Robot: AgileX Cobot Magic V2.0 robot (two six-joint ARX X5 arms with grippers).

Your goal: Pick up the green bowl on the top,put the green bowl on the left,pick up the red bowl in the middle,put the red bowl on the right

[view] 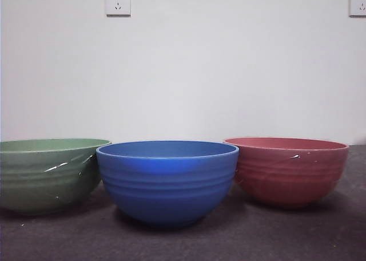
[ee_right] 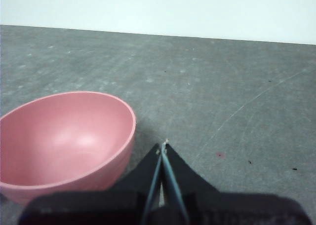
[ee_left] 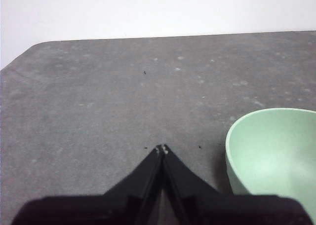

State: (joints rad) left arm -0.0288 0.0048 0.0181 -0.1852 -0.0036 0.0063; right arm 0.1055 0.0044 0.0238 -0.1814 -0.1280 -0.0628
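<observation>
Three bowls are set in a row on the grey counter [view: 320,232].

The green bowl [view: 48,175] is seen at 9 o'clock of the blue bowl [view: 167,181], cut off by the frame; the red bowl [view: 286,169] at 3 o'clock. The left claw [ee_left: 162,149] and right claw [ee_right: 163,147] are pressed closed, empty, beside them.

Left gripper [ee_left: 162,148] fingers closed, right gripper [ee_right: 163,145] fingers closed

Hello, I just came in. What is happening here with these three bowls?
Nothing is being held. The green bowl, the blue bowl and the red bowl stand apart in a row on the grey table. The left claw is shut and empty beside the green bowl; the right claw is shut and empty beside the red bowl.
</observation>
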